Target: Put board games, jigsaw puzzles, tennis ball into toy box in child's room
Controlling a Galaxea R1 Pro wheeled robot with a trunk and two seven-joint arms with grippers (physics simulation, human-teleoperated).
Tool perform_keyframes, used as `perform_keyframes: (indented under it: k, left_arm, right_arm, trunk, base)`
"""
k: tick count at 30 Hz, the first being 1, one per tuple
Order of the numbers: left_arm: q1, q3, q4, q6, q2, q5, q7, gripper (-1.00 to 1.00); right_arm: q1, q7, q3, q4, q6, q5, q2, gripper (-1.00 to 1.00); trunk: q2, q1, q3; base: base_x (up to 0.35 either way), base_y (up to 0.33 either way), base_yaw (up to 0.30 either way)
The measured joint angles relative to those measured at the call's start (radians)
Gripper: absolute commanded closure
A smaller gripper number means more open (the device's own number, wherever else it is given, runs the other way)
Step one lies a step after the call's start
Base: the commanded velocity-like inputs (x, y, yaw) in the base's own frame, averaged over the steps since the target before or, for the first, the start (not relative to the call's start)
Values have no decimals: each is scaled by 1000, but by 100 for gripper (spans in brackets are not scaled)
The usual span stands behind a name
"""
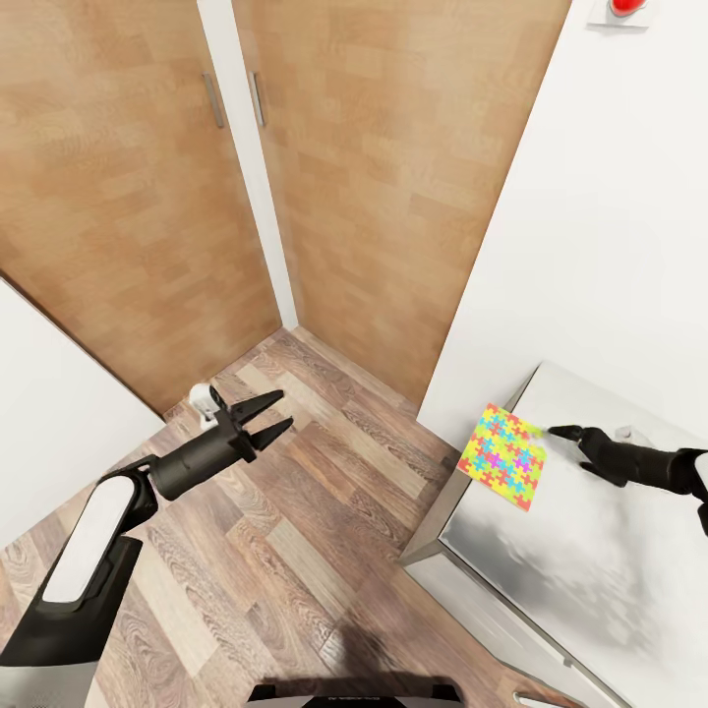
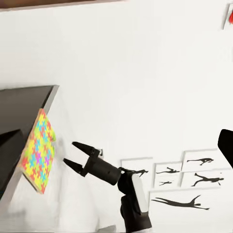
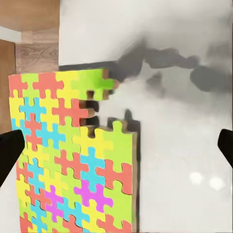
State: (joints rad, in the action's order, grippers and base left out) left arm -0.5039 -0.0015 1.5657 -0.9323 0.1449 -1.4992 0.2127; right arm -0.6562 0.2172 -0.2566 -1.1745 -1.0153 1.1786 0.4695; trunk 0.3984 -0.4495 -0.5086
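Note:
One jigsaw puzzle (image 1: pixel 503 455), a thin sheet of yellow, pink, blue and green pieces, lies at the left edge of the pale grey table (image 1: pixel 590 560), its edge reaching the table's rim. My right gripper (image 1: pixel 566 447) is open just beside the puzzle's far side, low over the tabletop and apart from it. In the right wrist view the puzzle (image 3: pixel 73 160) lies ahead, between the dark fingertips (image 3: pixel 9 150). The left wrist view shows the same puzzle (image 2: pixel 36 150) and the open right gripper (image 2: pixel 69 152). My left gripper (image 1: pixel 285 409) hangs open over the wood floor, holding nothing.
Wooden wardrobe doors (image 1: pixel 374 197) fill the back, with a white wall (image 1: pixel 610 246) behind the table and a red round button (image 1: pixel 627 8) high on it. Wood-plank floor (image 1: pixel 295 531) lies between me and the table. Black silhouette pictures (image 2: pixel 194 170) hang on a wall.

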Motion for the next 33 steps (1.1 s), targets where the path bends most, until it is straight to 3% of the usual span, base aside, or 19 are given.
perform_keyframes:
  k: [2,4,7,9,10,12,13,15,18,21,22,24,33]
  left_arm:
    - [0,1,-23,0,0,18,3,-100]
    - [-3,1,-80,1,0,58,15,-100]
    - [-5,2,-114,2,0,75,27,-100]
    - [-10,1,-178,9,0,115,62,-100]
    - [-10,1,-179,9,-1,113,62,-100]
    - [-16,1,-239,29,-1,160,109,-100]
    - [-16,1,-239,29,-1,159,110,-100]
    - [-21,1,-293,56,-1,213,165,-100]
    - [-23,0,-320,71,-1,241,195,-100]
    - [-32,-1,-396,112,-4,316,280,-100]
    - [-32,-1,-397,112,-4,316,281,-100]
    - [-43,-2,-442,134,-8,357,323,-100]
    - [-63,-7,-516,184,-17,429,376,-100]
  right_arm:
    - [2,0,-16,-1,1,2,15,-100]
    - [5,-1,-42,-8,3,0,35,-100]
    - [7,-1,-53,-16,4,1,43,-100]
    - [13,-1,-67,-39,5,-1,52,-100]
    - [13,-1,-67,-40,5,-1,52,-100]
    - [24,-2,-76,-68,6,-1,57,-100]
    - [24,-2,-76,-68,6,-2,57,-100]
    - [40,-2,-81,-97,9,-2,60,-100]
    - [48,-2,-83,-114,11,-2,61,-100]
    - [74,-2,-86,-166,16,-3,62,-100]
    - [74,-2,-86,-166,16,-3,62,-100]
    - [88,-2,-87,-199,18,-3,62,-100]
    - [110,-1,-85,-274,19,-2,57,-100]
  trunk:
    - [0,0,0]
    - [0,0,0]
    - [0,0,0]
    - [0,0,0]
    - [0,0,0]
    - [0,0,0]
    - [0,0,0]
    - [0,0,0]
    - [0,0,0]
    - [0,0,0]
    - [0,0,0]
    - [0,0,0]
    - [0,0,0]
  base:
    - [0,0,0]
    - [0,0,0]
    - [0,0,0]
    - [0,0,0]
    - [0,0,0]
    - [0,0,0]
    - [0,0,0]
    - [0,0,0]
    - [0,0,0]
    - [0,0,0]
    - [0,0,0]
    - [0,0,0]
    - [0,0,0]
